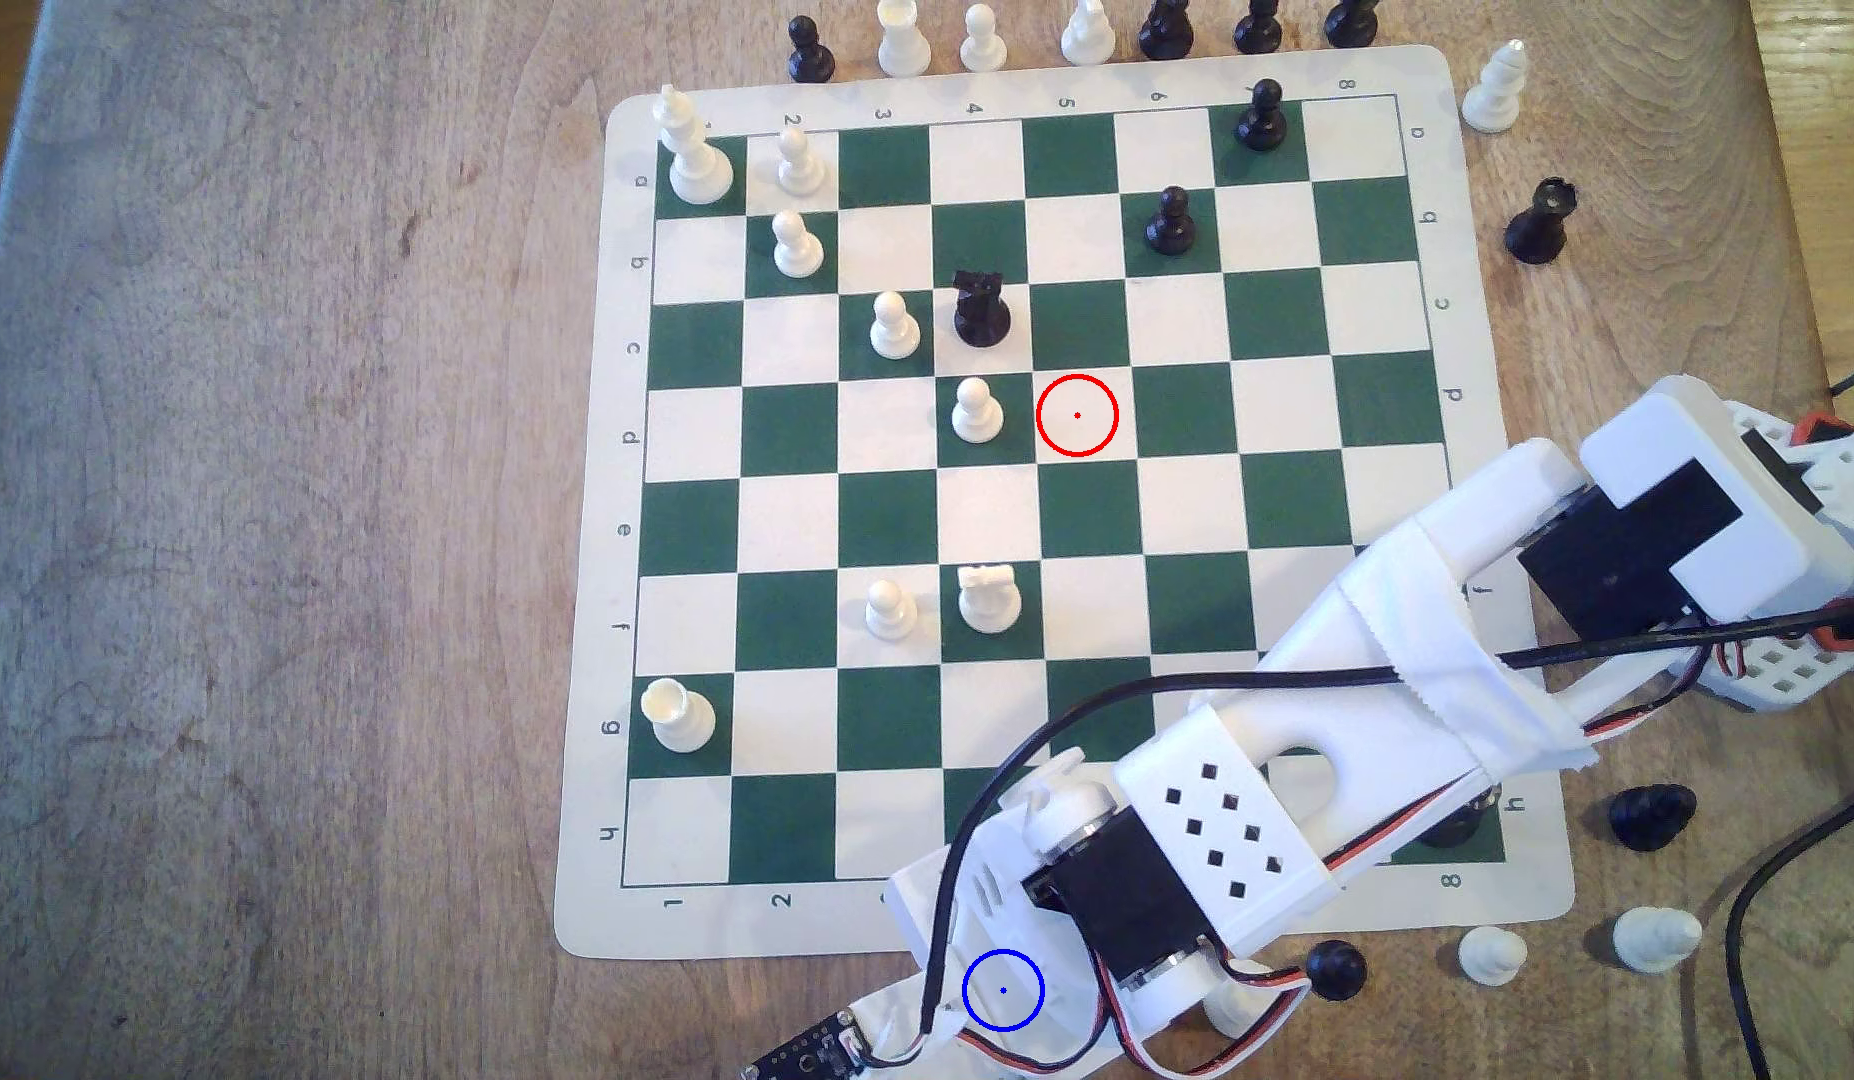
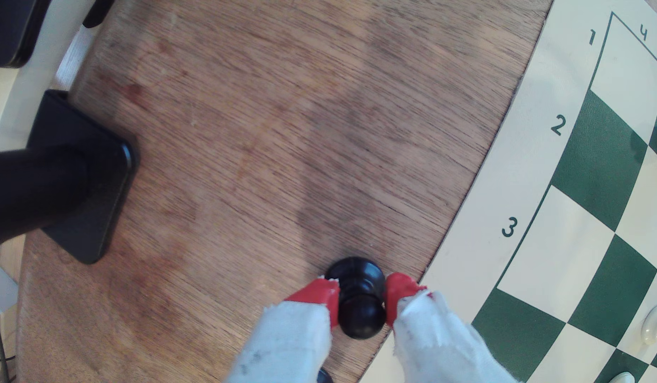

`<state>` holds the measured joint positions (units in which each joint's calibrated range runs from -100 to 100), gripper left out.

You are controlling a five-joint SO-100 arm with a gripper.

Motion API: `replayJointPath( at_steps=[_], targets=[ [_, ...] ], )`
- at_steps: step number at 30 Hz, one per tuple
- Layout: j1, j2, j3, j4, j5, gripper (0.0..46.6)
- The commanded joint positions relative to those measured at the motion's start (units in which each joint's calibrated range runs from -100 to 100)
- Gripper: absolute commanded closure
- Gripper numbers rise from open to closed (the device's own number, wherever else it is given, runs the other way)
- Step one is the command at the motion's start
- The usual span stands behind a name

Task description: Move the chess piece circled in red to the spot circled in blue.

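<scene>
Wrist view: fingers point(image 2: 362, 294), red-tipped w/ white tape, are clamped on the black pawn point(image 2: 360, 298), one tip on each side of its neck; pawn's base sits on or just over the bare wood worktop point(image 2: 264, 129), just beside the board point(image 2: 485, 239) edge near the "3" label. Exterior view: arm point(image 1: 1214, 820) reaches across the board's near corner and its wrist covers the blue ring point(image 1: 1003, 990), off the mat; can't tell if pawn is centred in it. Red ring point(image 1: 1077, 414) on a white square holds no piece, w/ a white pawn point(image 1: 975, 409) on the next square to the exterior view's left.
</scene>
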<state>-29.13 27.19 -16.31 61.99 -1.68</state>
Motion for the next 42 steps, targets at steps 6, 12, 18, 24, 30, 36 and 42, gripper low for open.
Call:
replayJointPath(
  at_steps=[6,12,18,24,30,36,42],
  targets=[
    [0.78,-2.23,-5.54,3.61,0.34,46.3],
    [0.46,-3.0,-5.63,3.69,0.34,45.9],
    [0.54,-3.0,-5.81,3.61,0.34,39.5],
    [0.7,-3.42,-5.99,3.86,0.49,30.4],
    [1.17,-3.33,-12.34,8.36,0.29,30.0],
    [1.48,-3.67,-16.23,13.77,-0.05,30.2],
    [2.03,-5.97,-15.51,18.43,-0.34,29.9]
  ],
)
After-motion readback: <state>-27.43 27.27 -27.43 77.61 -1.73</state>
